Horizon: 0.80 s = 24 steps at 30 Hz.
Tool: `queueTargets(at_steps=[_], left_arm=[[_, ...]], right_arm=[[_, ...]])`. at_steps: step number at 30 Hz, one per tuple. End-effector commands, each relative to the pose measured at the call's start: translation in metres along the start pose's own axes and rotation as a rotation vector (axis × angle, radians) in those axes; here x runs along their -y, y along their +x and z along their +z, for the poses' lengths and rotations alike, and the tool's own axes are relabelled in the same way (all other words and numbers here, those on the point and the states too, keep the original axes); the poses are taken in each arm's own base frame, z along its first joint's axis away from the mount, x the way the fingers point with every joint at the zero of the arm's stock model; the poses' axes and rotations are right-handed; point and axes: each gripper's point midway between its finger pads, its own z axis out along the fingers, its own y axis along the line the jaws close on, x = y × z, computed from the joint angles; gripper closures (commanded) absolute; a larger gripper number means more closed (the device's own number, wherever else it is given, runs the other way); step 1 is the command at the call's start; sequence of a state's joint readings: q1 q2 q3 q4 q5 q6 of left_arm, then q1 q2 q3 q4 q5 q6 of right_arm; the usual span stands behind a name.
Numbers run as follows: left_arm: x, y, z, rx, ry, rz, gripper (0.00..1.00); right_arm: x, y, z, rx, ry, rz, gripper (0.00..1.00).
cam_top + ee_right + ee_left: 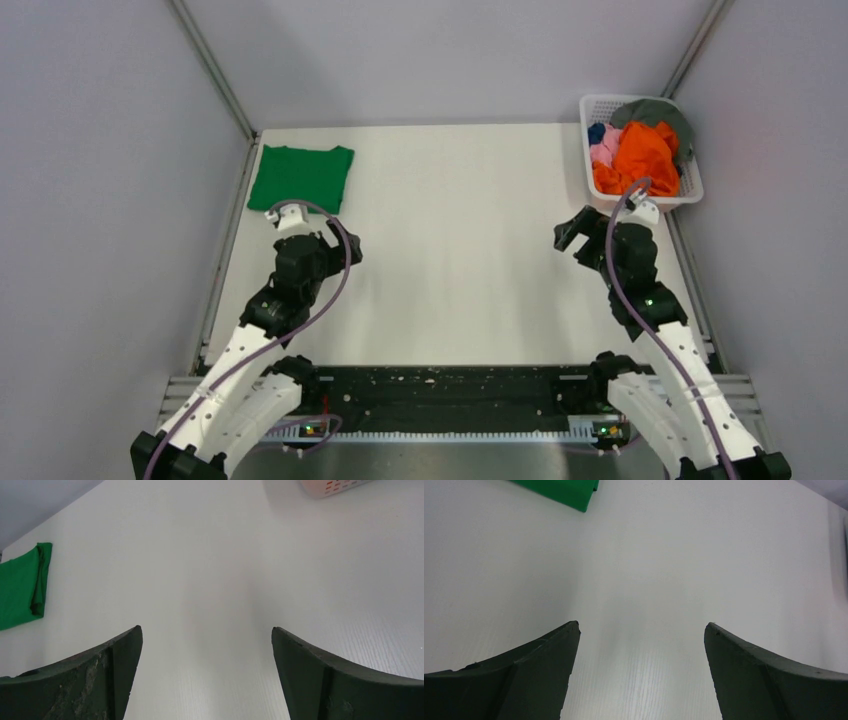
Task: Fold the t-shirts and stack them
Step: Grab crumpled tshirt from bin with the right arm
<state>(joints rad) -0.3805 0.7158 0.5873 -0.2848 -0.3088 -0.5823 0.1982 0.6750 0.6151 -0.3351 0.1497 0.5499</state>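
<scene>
green t-shirt [301, 177] lies folded at upper left of the bench [450, 250]; orange t-shirt [645, 158] heaps with others in the basket [675, 202], upper right. left jaws and right jaws gape, empty.

White table [450, 250], walled on three sides
Plain grey walls [90, 150] close its left, far and right edges; aluminium posts [213, 70] rise from both far corners.

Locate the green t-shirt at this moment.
Top external view: the green t-shirt lies folded flat at the far-left corner of the table, just beyond the left gripper, opposite the basket at far right.
</scene>
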Motion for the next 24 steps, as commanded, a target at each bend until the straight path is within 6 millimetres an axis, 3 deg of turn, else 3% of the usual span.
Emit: queueTargets(at_steps=[1, 4, 12, 16, 17, 18, 24], left_arm=[[0.008, -0.016, -0.003, 0.039, 0.015, -0.028, 0.01], [0.007, -0.014, -0.001, 0.031, 0.009, -0.022, 0.01], [0.010, -0.004, 0.007, -0.009, 0.018, -0.005, 0.01], [0.010, 0.000, 0.010, -0.029, 0.015, 0.003, 0.01], [0.010, 0.001, 0.011, -0.031, 0.015, 0.004, 0.01], [0.010, 0.001, 0.012, -0.033, 0.012, 0.006, 0.01], [0.008, 0.007, 0.018, -0.054, -0.006, 0.024, 0.01]], right_arm=[[-0.019, -0.036, 0.008, 0.076, -0.029, -0.020, 0.01], [-0.029, -0.052, 0.024, 0.071, -0.019, -0.060, 0.01], [-0.017, -0.100, 0.096, 0.035, 0.203, -0.181, 0.01], [0.011, -0.129, 0.134, -0.017, 0.288, -0.132, 0.01], [0.021, -0.128, 0.148, -0.057, 0.308, -0.123, 0.01], [0.036, -0.145, 0.155, -0.051, 0.333, -0.103, 0.01], [0.089, -0.170, 0.207, -0.096, 0.411, -0.082, 0.06]])
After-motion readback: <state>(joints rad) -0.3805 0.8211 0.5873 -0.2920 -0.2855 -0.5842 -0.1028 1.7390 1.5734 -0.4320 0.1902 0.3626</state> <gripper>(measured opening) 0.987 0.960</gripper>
